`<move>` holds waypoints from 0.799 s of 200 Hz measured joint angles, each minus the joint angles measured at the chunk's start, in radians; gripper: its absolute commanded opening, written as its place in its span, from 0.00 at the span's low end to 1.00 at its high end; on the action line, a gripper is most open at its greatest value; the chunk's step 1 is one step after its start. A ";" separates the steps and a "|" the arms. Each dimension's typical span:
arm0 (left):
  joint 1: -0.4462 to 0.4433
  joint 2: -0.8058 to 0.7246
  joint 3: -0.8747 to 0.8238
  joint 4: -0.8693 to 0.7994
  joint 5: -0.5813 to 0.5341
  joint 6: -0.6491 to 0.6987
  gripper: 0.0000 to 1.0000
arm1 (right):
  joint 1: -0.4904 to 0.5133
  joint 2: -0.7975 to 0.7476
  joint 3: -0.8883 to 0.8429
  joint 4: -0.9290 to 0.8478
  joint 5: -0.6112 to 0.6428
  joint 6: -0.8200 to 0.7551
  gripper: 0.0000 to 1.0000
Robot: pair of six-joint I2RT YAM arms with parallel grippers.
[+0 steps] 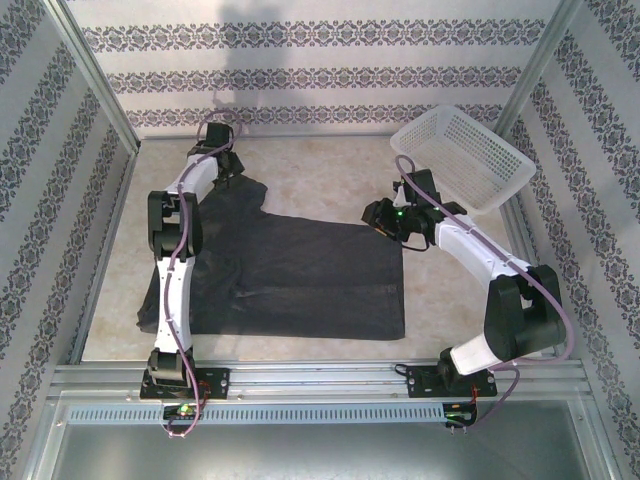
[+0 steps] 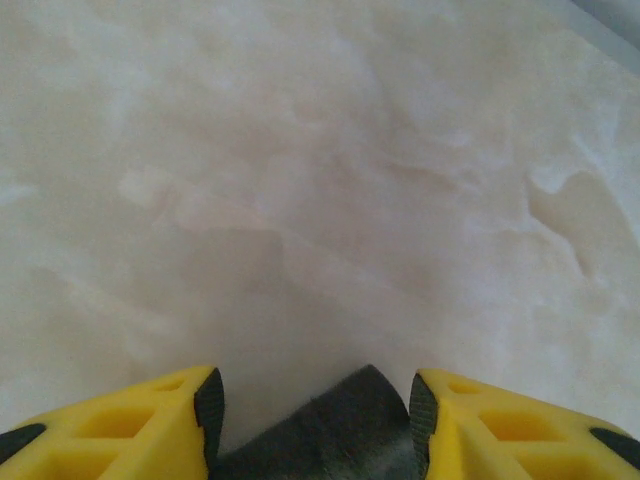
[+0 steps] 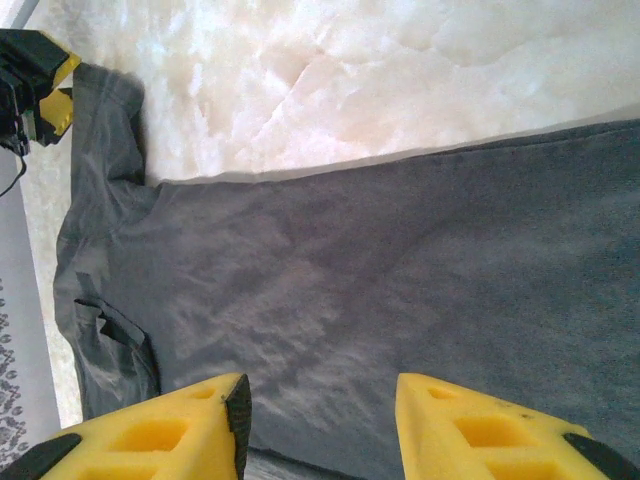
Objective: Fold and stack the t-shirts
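One dark charcoal t-shirt lies spread flat on the marbled table. My left gripper is at the far left, over the shirt's far sleeve. In the left wrist view its yellow jaws stand apart, and a tip of the dark sleeve lies loose between them on the table. My right gripper hovers at the shirt's far right corner. Its jaws are open above the flat cloth, with nothing pinched. The left gripper's yellow finger shows by the sleeve in the right wrist view.
A white mesh basket sits tilted at the back right, close behind my right arm. Patterned walls and metal posts close in the table on three sides. Bare table lies beyond the shirt.
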 measured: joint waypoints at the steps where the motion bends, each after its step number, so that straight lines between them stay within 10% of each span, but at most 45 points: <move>1: 0.000 0.001 0.005 -0.005 0.000 0.001 0.53 | -0.002 0.000 0.000 0.000 0.000 0.000 0.43; 47: -0.034 0.126 0.253 -0.209 -0.042 0.032 0.42 | -0.012 0.014 -0.002 0.013 0.000 0.018 0.41; 91: -0.039 0.154 0.323 -0.327 -0.056 0.043 0.00 | -0.008 0.017 -0.045 0.019 0.134 0.089 0.41; 160: -0.060 0.074 0.217 -0.359 -0.076 0.045 0.00 | -0.023 0.196 0.056 -0.053 0.467 0.203 0.41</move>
